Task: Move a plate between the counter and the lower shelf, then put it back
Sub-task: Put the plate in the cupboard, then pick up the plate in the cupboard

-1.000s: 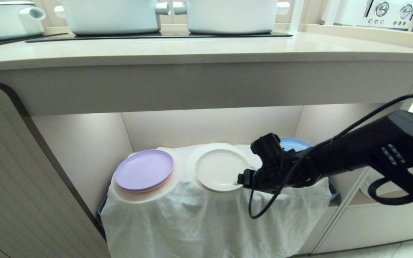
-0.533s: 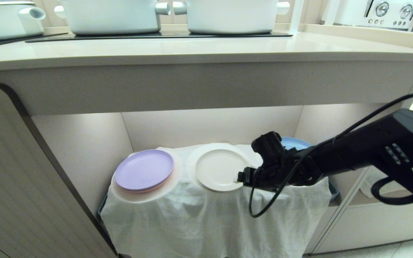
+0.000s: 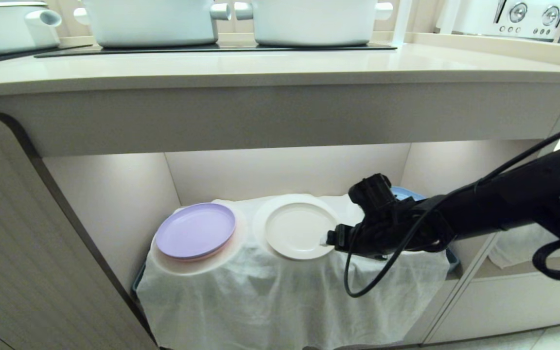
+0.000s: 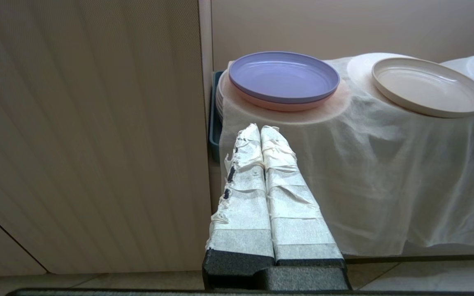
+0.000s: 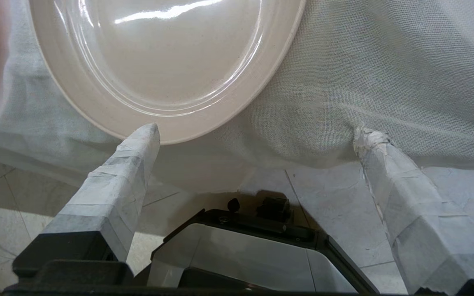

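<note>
- Resting on the middle hump of the white cloth in the lower shelf: the round cream off-white plate.
- The right gripper is held at the plate's near rim, jaws wide apart, empty.
- The left gripper is parked, jaws together.
- No legible writing is seen.

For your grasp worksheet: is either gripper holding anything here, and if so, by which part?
Nothing is held. The right gripper is open at the plate's rim, one finger over the edge. The left gripper is shut, empty.
</note>
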You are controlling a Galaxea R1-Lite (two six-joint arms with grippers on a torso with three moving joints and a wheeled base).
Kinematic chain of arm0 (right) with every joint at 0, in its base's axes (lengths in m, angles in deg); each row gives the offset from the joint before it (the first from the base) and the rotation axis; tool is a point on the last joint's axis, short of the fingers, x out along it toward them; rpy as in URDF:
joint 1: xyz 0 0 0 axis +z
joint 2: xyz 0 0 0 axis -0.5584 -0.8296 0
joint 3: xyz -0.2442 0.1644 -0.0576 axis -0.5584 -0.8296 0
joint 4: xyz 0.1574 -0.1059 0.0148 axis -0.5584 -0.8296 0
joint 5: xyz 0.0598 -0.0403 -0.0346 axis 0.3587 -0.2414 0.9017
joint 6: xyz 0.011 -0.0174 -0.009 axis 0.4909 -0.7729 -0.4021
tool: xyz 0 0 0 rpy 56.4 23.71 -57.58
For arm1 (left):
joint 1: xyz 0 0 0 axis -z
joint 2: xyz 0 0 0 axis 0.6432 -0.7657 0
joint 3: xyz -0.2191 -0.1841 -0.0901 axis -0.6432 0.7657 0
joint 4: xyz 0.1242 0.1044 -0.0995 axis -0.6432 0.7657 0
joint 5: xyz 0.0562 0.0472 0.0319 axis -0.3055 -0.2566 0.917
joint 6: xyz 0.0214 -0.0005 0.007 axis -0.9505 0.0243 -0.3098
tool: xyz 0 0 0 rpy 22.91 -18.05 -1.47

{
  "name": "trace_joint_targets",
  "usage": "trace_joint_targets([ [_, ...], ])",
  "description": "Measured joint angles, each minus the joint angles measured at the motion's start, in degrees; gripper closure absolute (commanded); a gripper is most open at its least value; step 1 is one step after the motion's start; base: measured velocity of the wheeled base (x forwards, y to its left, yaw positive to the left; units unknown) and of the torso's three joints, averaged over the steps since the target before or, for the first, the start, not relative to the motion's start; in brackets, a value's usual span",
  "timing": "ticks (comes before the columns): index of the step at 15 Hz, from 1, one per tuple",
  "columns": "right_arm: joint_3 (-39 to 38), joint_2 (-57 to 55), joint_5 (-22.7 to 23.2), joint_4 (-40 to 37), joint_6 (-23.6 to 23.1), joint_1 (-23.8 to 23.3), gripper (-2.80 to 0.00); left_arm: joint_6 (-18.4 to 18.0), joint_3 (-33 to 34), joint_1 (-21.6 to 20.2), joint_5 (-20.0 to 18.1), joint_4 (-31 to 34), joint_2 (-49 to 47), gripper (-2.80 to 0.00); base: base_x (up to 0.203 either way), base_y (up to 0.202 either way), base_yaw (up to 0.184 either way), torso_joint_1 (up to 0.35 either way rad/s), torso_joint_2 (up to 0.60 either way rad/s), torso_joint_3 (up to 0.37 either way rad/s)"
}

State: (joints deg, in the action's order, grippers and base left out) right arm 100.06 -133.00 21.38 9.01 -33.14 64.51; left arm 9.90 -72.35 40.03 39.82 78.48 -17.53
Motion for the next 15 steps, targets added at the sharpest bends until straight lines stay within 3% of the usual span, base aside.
trace_joint_targets([
  [1,-0.26,0.37,0.00,0.05,-0.01,0.03,-2.80,0.01,0.00,0.00,0.00,0.00,0.00,0.00,0.000,0.000,0.000,0.000,0.00,0.000],
  [2,-0.47,0.72,0.02,0.03,-0.04,0.13,0.00,0.00,0.00,0.00,-0.02,0.00,0.00,0.00,0.000,0.000,0.000,0.000,0.00,0.000],
  [15,-8.90,5.84,0.24,0.05,0.13,2.37,0.00,0.00,0.00,0.00,0.00,0.00,0.00,0.00,0.000,0.000,0.000,0.000,0.00,0.000],
])
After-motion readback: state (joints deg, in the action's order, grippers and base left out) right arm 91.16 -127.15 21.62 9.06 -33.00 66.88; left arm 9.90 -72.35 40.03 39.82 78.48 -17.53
